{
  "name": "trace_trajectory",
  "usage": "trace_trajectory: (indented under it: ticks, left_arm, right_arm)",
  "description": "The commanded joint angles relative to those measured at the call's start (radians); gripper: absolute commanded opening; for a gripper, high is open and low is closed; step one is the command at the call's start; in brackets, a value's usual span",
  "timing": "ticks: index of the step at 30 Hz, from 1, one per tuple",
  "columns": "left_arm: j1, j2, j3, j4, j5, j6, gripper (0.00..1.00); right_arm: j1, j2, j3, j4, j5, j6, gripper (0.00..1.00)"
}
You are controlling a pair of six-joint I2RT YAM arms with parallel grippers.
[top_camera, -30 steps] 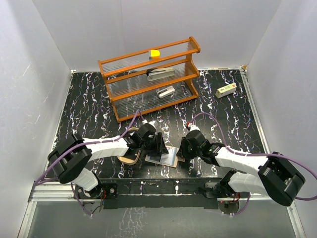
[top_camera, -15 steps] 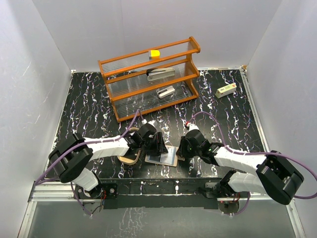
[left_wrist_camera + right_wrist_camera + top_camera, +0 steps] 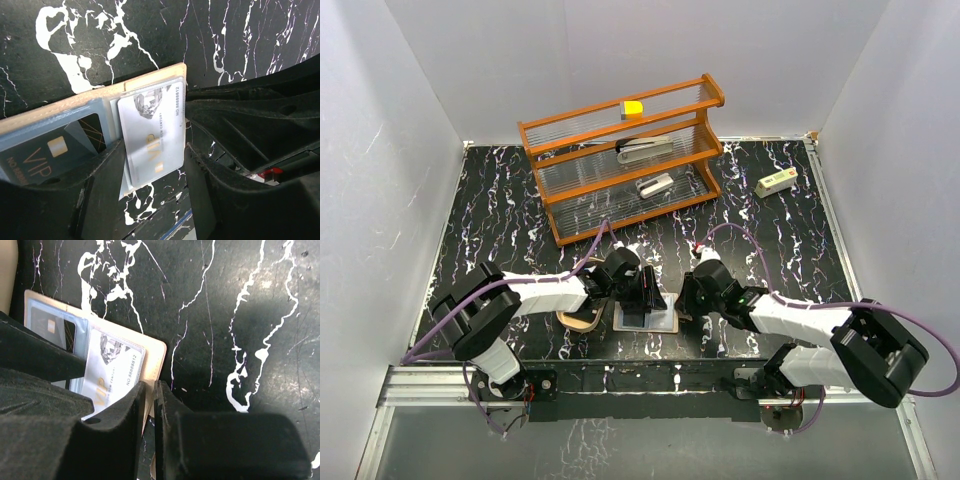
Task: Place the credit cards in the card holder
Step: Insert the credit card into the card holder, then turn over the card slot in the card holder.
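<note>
The card holder (image 3: 662, 324) is a flat tan piece with clear pockets, lying near the table's front edge between both arms. A silver VIP credit card (image 3: 152, 130) sits partly in its end pocket, and a black VIP card (image 3: 50, 150) lies in the pocket beside it. My left gripper (image 3: 152, 156) is open, its fingers straddling the silver card's free end. My right gripper (image 3: 150, 387) is shut on the holder's tan edge (image 3: 154, 354), next to the silver card (image 3: 112, 370). In the top view the left gripper (image 3: 648, 298) and right gripper (image 3: 682, 305) nearly meet over the holder.
An oval tan tray (image 3: 582, 320) lies just left of the holder, under the left arm. An orange wire rack (image 3: 620, 160) with grey staplers (image 3: 645, 150) and a yellow block (image 3: 633, 108) stands at the back. A small white box (image 3: 775, 182) lies back right.
The holder has slid a little left and turned squarer to the table edge. Both grippers have edged closer together over it, and the right jaws have closed slightly.
</note>
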Motion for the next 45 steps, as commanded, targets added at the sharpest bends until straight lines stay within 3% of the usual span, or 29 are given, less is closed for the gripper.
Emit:
trace_trajectory:
  ticks: [1, 5, 8, 14, 19, 30, 35, 45]
  left_arm:
    - [-0.004, -0.023, 0.006, 0.093, 0.052, -0.024, 0.48]
    - [-0.004, -0.028, -0.018, 0.141, 0.071, -0.040, 0.49]
    - [-0.004, -0.045, -0.005, 0.066, 0.044, -0.019, 0.49]
    - [-0.002, -0.164, -0.013, -0.040, -0.044, 0.016, 0.50]
    - [0.003, -0.289, 0.004, -0.214, -0.138, 0.043, 0.51]
    - [0.155, -0.565, -0.008, -0.502, -0.168, 0.098, 0.54]
    - [0.217, -0.637, -0.050, -0.519, -0.117, 0.100, 0.54]
    - [0.222, -0.660, -0.132, -0.405, -0.035, 0.058, 0.55]
  right_arm:
    - [0.000, 0.040, 0.022, 0.027, 0.044, -0.036, 0.12]
    - [-0.009, 0.069, 0.072, -0.039, 0.128, -0.056, 0.12]
    - [-0.018, 0.074, 0.117, -0.110, 0.184, -0.082, 0.14]
    - [-0.024, 0.037, 0.171, -0.198, 0.249, -0.086, 0.28]
    - [-0.025, 0.002, 0.226, -0.265, 0.207, -0.047, 0.35]
    - [0.010, -0.035, 0.297, -0.230, 0.059, 0.050, 0.32]
    - [0.075, 0.065, 0.365, -0.239, 0.069, 0.054, 0.31]
    - [0.167, 0.203, 0.411, -0.202, 0.059, 0.088, 0.27]
